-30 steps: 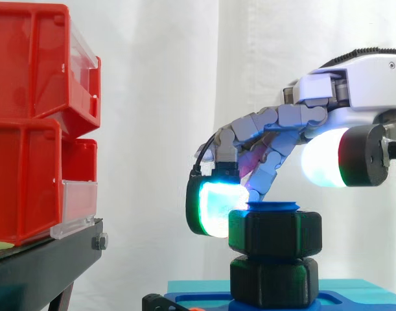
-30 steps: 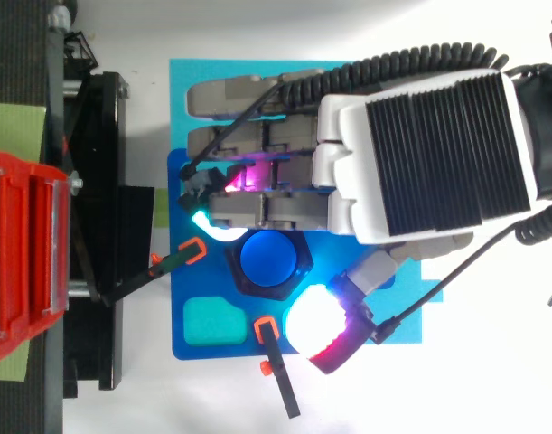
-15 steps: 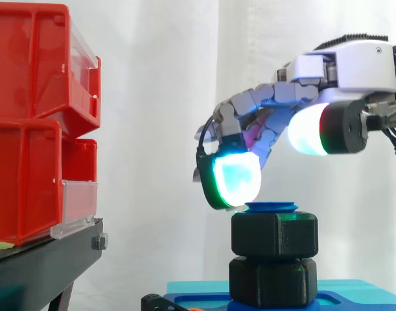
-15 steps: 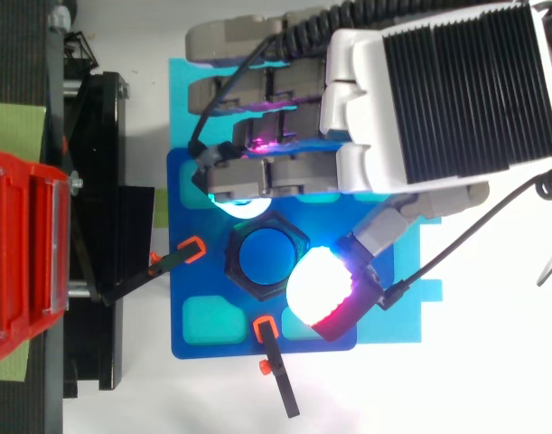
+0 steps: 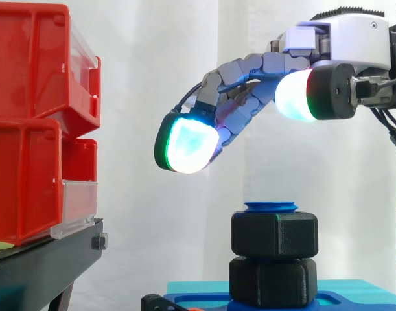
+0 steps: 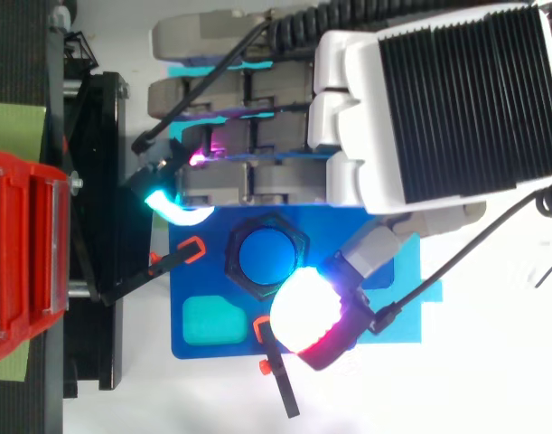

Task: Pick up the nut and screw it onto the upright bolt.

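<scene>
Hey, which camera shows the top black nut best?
The side view: the top black nut stands unobstructed, stacked on a lower black hex block, blue bolt tip above. The top view gives its hexagonal rim, partly under the hand.

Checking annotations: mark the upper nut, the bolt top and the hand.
upper nut (image 5: 275,234), side view, front face of the black hex.
bolt (image 6: 266,256), top view, centre of its blue top.
hand (image 6: 456,99), top view, ribbed back cover.

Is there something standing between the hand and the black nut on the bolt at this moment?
Nothing visible does. In the side view only open air lies between the glowing fingertips of the hand and the nut, which sits just under the blue top of the bolt.
</scene>
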`<act>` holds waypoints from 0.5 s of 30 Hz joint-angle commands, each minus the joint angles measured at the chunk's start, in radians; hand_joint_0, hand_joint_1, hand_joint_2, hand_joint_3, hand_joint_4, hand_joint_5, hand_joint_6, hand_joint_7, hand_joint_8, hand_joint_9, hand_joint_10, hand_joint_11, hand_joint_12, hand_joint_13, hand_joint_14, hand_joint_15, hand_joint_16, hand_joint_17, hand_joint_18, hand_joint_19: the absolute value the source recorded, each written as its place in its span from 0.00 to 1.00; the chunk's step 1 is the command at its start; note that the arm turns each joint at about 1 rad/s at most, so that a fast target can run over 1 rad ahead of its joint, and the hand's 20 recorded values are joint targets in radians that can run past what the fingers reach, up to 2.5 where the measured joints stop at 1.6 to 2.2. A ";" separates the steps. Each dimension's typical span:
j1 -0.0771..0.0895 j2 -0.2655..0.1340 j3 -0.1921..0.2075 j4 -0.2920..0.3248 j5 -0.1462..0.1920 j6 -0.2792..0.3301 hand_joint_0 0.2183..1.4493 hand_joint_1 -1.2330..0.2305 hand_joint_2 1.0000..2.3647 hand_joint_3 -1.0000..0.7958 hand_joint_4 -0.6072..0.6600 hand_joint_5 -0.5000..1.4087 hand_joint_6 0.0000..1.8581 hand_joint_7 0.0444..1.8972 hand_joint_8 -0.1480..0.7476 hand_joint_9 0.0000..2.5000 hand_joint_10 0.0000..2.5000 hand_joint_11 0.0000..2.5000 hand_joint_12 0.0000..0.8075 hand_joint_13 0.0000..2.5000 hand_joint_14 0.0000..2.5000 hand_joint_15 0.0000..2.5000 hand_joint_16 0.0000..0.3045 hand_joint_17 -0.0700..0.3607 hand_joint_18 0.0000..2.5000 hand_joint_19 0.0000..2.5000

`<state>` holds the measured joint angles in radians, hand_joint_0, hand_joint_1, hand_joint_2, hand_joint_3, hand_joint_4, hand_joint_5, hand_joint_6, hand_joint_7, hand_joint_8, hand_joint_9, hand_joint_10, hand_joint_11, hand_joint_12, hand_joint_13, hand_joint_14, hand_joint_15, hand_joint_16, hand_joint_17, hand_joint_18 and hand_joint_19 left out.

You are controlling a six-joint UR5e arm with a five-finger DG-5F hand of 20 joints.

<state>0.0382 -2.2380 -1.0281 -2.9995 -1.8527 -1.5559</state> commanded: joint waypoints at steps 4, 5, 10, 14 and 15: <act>0.022 0.000 -0.001 0.002 0.018 0.020 0.25 0.70 0.00 0.28 0.60 0.17 0.27 0.38 0.42 0.22 0.00 0.00 0.37 0.15 0.00 0.00 0.10 0.32 0.00 0.00; 0.028 -0.002 0.000 0.002 0.026 0.025 0.25 0.70 0.00 0.28 0.61 0.17 0.27 0.38 0.42 0.22 0.00 0.00 0.37 0.15 0.00 0.00 0.10 0.32 0.00 0.00; 0.048 -0.002 -0.032 0.024 0.047 0.030 0.25 0.70 0.00 0.28 0.60 0.17 0.27 0.38 0.42 0.21 0.00 0.00 0.38 0.14 0.00 0.00 0.10 0.32 0.00 0.00; 0.057 -0.002 -0.044 0.031 0.047 0.036 0.25 0.71 0.00 0.28 0.60 0.17 0.27 0.37 0.42 0.21 0.00 0.00 0.38 0.13 0.00 0.00 0.10 0.32 0.00 0.00; 0.058 -0.002 -0.049 0.031 0.047 0.036 0.25 0.72 0.00 0.28 0.60 0.17 0.27 0.37 0.42 0.20 0.00 0.00 0.38 0.13 0.00 0.00 0.10 0.33 0.00 0.00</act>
<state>0.0909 -2.2394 -1.0654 -2.9730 -1.8066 -1.5223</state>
